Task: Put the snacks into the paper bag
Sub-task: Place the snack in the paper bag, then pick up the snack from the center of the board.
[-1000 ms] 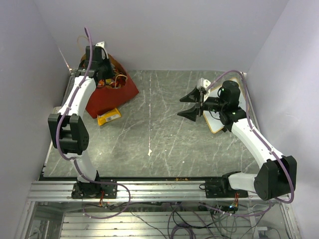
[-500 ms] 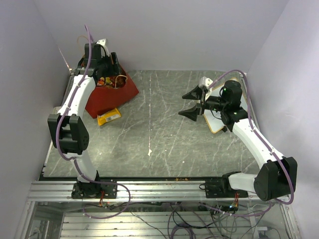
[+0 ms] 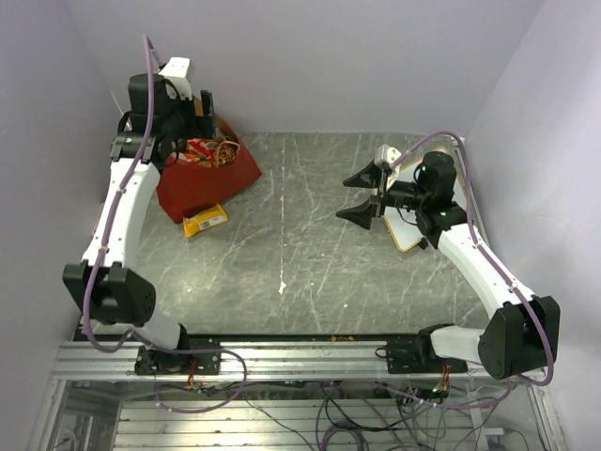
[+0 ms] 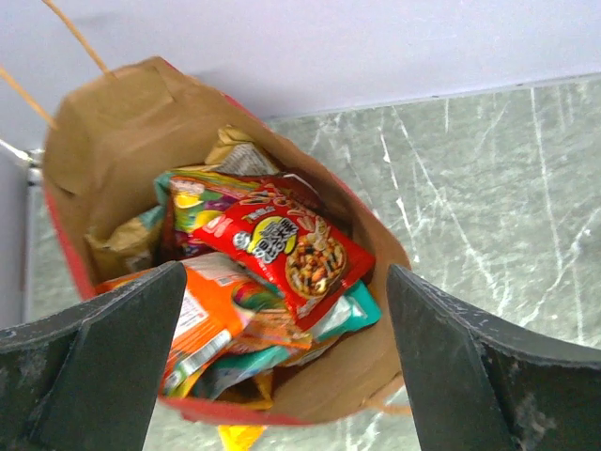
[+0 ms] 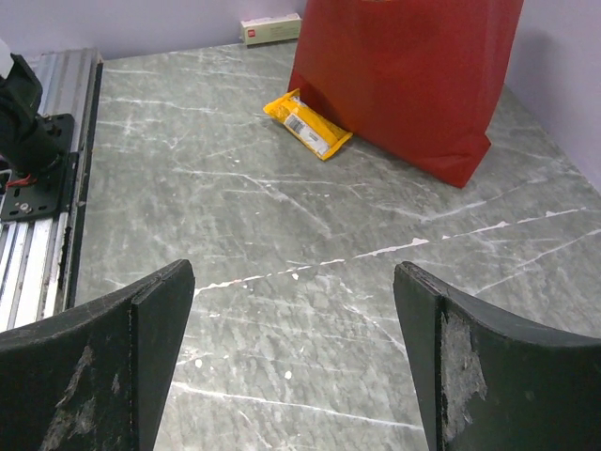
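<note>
The left claw (image 4: 286, 366) and right claw (image 5: 291, 357) are spread, holding nothing. The paper bag (image 4: 113, 122) is full; pushing in the yellow packet (image 5: 306, 123) could tip it.

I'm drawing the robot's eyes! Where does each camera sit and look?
Top: high behind, looking down on the table; left arm and right arm show.
Left wrist: over the paper bag, looking in at snacks; left end effector shows.
Right wrist: low, facing bag and yellow packet; right end effector shows.
Shared: all see the bag.
</note>
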Robot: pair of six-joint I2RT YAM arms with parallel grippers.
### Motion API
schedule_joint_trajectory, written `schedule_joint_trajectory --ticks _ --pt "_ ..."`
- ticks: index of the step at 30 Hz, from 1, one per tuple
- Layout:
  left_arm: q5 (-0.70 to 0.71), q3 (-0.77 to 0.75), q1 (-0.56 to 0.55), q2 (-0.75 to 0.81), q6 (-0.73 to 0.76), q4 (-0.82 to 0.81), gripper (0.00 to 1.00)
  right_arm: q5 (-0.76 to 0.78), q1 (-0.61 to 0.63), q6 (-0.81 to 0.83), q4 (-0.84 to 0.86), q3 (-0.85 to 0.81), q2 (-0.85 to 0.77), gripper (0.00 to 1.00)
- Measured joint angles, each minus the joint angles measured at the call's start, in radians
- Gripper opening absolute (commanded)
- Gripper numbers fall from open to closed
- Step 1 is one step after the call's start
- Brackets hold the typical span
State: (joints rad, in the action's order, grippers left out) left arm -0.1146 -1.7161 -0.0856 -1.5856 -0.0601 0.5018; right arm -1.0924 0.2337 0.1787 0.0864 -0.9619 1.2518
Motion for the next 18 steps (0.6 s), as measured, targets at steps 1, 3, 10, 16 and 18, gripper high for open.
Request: schedule_joint_trajectory --ticks 1,3,10,16,18 --pt "0.006 0.010 0.000 0.026 0.024 0.001 0.99 0.000 0.000 0.000 0.000 0.000 0.000 0.90" --pt "0.016 0.034 0.000 0.072 0.072 0.003 1.00 0.000 0.000 0.000 0.000 0.000 0.000 0.92" --pt "0.066 0.209 0.002 0.245 0.225 0.024 0.99 0.007 0.000 0.010 -0.012 -0.003 0.011 0.98" --pt "0.092 0.341 0.003 0.392 0.309 0.058 0.99 0.035 -0.001 0.037 -0.067 -0.021 0.066 1.00" --pt "0.093 0.368 0.003 0.428 0.323 0.070 0.99 0.043 -0.001 0.045 -0.085 -0.036 0.079 1.00"
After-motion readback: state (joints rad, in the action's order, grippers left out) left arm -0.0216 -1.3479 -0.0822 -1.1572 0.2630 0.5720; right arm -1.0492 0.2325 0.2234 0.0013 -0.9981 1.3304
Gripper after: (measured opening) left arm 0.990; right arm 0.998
